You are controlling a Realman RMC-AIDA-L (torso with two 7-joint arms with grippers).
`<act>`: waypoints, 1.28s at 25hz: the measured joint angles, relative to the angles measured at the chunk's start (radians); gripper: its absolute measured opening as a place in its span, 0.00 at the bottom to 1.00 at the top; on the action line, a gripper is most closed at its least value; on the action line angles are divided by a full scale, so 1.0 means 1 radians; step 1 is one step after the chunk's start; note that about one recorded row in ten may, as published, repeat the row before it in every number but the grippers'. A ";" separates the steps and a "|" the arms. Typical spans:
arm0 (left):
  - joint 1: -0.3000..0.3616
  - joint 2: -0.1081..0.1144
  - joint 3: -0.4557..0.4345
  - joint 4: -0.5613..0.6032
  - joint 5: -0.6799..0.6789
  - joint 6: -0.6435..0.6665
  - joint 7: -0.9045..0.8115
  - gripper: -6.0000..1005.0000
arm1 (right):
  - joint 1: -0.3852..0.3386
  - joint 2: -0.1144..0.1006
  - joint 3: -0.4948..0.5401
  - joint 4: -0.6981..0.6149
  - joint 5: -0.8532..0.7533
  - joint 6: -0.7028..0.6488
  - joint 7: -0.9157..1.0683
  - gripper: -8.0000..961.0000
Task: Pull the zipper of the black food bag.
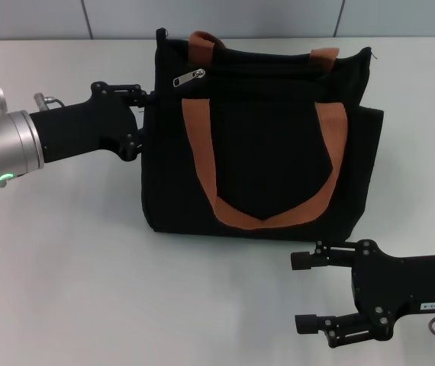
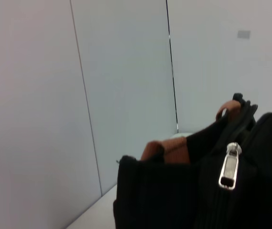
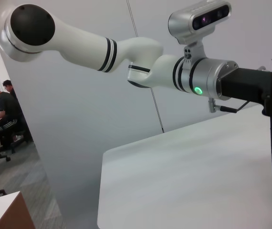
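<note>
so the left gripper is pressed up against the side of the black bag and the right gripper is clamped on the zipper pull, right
Not quite. The left gripper is indeed against the side of the black food bag, but the right gripper holds nothing: in the head view it sits open on the table in front of the bag, away from it. The zipper near the bag's top edge is untouched.

A white bench [image 1: 88,267] runs back to pale wall panels [image 2: 126,71] split by thin dark seams. Off past its edge, grey carpet [image 3: 26,191], a seated man in dark clothes [image 3: 2,112] and a brown-edged desk corner [image 3: 7,210]
</note>
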 joint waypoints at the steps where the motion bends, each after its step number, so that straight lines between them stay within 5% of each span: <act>1: -0.003 0.000 0.000 -0.003 -0.004 0.001 0.001 0.45 | 0.000 0.000 0.000 0.000 0.000 0.000 0.000 0.87; 4: 0.001 0.001 -0.009 -0.001 -0.031 0.023 -0.013 0.43 | 0.000 0.000 0.000 0.000 0.000 0.002 -0.001 0.87; 7: 0.018 0.001 -0.009 0.000 -0.077 0.034 -0.014 0.24 | -0.001 0.000 0.000 0.000 0.000 0.005 -0.003 0.87; 13: 0.044 0.001 -0.007 -0.005 -0.148 0.078 -0.015 0.03 | -0.003 0.000 0.002 0.000 0.002 0.004 -0.004 0.87; 24: 0.065 0.001 -0.007 -0.003 -0.171 0.190 0.014 0.03 | 0.010 0.000 0.003 0.043 0.174 -0.120 0.079 0.87; 32: 0.065 0.000 -0.002 -0.006 -0.200 0.210 0.006 0.03 | 0.031 -0.012 0.003 0.031 0.439 -0.122 0.441 0.87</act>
